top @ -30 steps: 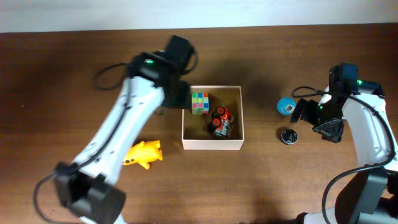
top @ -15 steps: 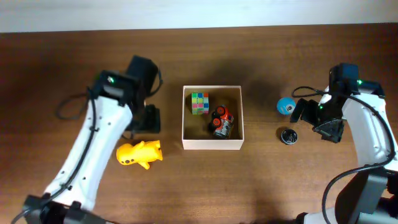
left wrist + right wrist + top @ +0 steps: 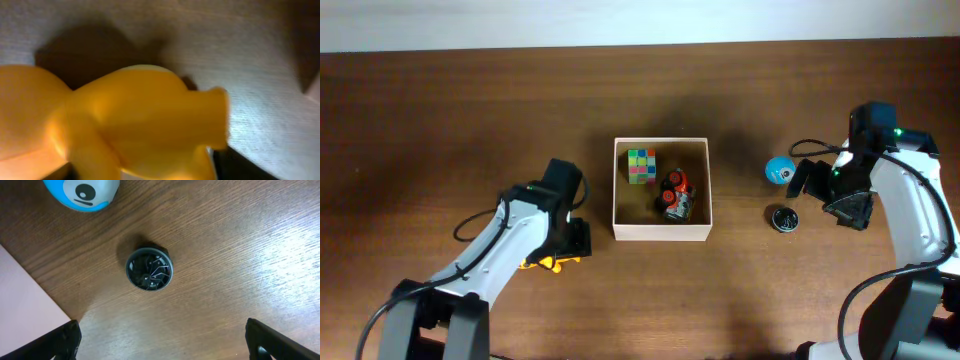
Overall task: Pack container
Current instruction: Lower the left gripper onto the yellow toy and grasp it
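The yellow toy [image 3: 135, 120] is being covered by the left pincer [image 3: 566, 243], mostly open and closing; centring on its body is advised. The container [image 3: 661, 233] is lying nearby; the right pincer [image 3: 162, 339] is being held wide.

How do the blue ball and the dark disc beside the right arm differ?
The blue ball is light blue with a white eye patch; the dark disc is blackish with spokes inside. The ball is domed and larger, the disc looks flat. Both are round and lie on the table, outside the container.
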